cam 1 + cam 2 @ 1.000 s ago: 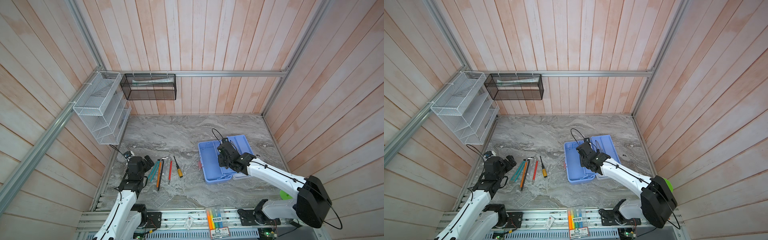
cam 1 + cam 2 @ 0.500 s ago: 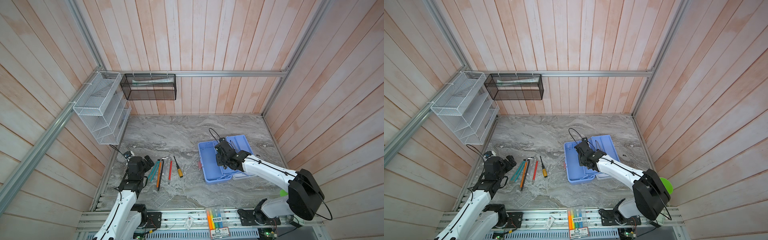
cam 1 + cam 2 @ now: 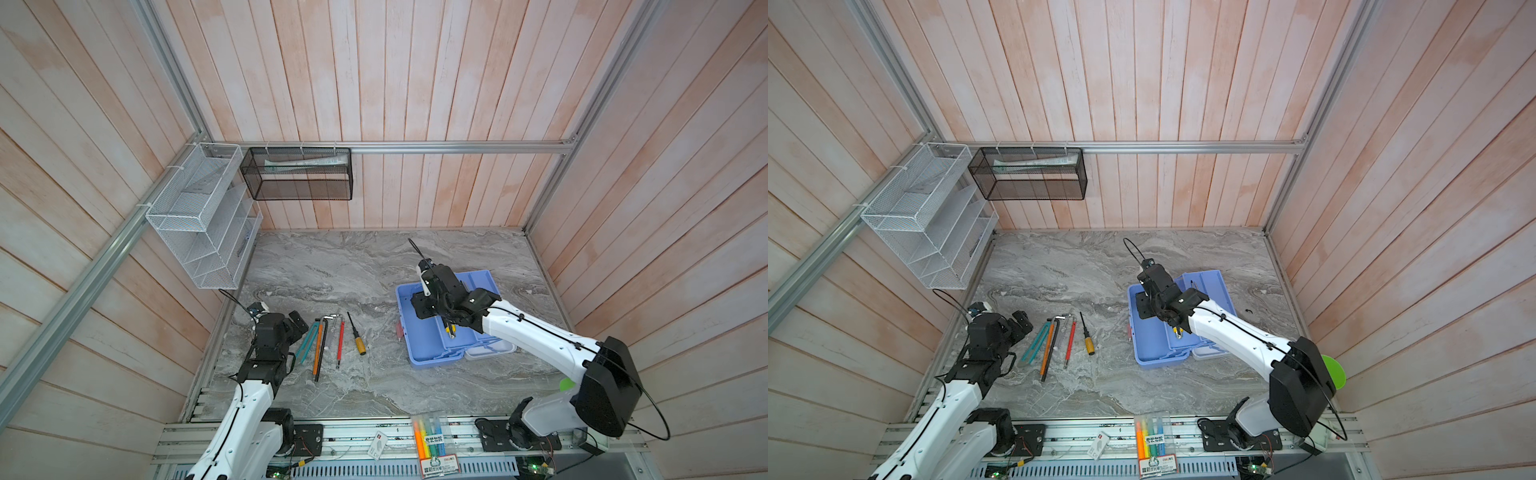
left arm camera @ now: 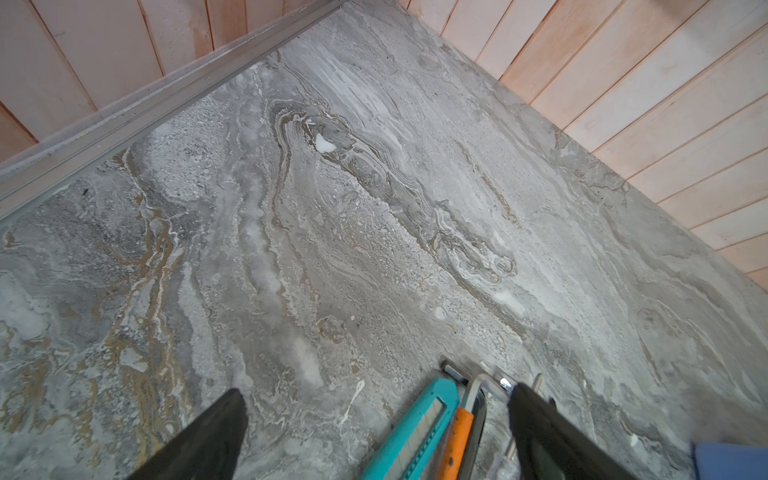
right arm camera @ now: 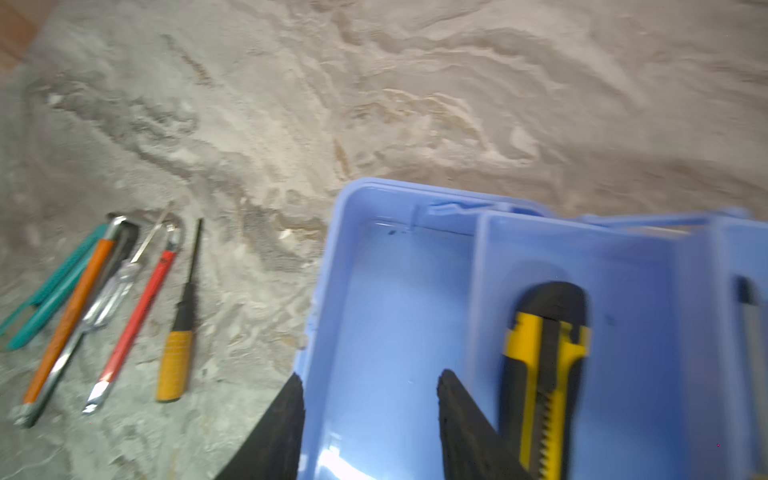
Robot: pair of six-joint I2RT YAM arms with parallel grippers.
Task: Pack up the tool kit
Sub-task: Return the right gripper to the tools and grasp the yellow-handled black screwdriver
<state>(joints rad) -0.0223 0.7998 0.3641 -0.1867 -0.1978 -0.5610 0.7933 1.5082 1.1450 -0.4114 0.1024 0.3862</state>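
Hovering over light blue case [image 5: 395,299] with right gripper [image 5: 370,374] half-spread, empty; left gripper [image 4: 376,388] spread wide. Likely light, rigid, slick: yellow-handled screwdriver [image 3: 357,340] at case's nine o'clock; pinch mid-handle.

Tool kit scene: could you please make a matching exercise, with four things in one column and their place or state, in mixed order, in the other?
Things
1. yellow-black knife
2. yellow-handled screwdriver
3. highlighter pack
4. left gripper

Places or states
A. open wide
B. on the metal rail in front of the table
C. in a tray of the blue case
D. on the table beside the red tool

Pairs: 1-C, 2-D, 3-B, 4-A
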